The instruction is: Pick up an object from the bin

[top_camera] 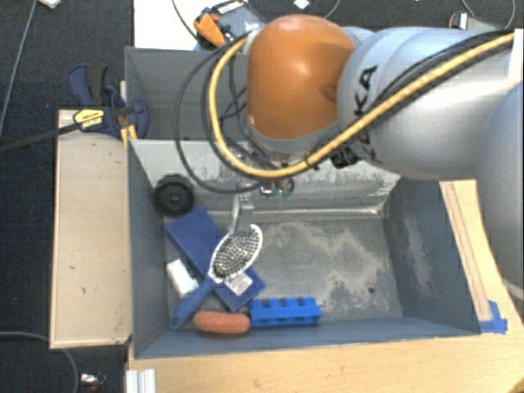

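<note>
Hairbrush, pale bristled head and blue handle, lies aslant in the left front part of the bin, resting across a flat blue box. It is the thing nearest under the robot's wrist, which hangs just above the brush head. I'd judge this the approach stage, with nothing lifted yet. The next move calls for a straight descent and a grip across the brush's narrow neck, without catching the box beneath.

Whether the jaws are wide or narrow I cannot tell, because the orange cover and the arm's bulk hide them.

Close by the brush lie a small white piece, an orange-red sausage shape and a blue toy brick. A black wheel sits further back.
</note>
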Robot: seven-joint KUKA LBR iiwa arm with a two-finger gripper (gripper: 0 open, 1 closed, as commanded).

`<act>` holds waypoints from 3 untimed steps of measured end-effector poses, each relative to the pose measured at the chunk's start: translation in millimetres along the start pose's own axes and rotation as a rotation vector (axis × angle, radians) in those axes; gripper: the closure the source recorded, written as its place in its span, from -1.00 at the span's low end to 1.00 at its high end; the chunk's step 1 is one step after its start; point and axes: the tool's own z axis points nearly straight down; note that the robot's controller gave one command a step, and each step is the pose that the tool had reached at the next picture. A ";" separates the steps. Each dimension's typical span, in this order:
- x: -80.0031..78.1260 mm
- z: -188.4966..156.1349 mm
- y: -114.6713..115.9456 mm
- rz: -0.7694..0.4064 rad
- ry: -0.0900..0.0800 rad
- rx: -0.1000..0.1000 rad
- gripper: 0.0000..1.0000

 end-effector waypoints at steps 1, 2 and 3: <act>-1.7 -4.9 -1.3 0.007 -0.008 -0.001 -1.00; 5.2 121.6 -35.2 -0.284 -0.010 0.000 -1.00; 20.8 76.3 -34.9 -0.546 -0.022 0.000 -1.00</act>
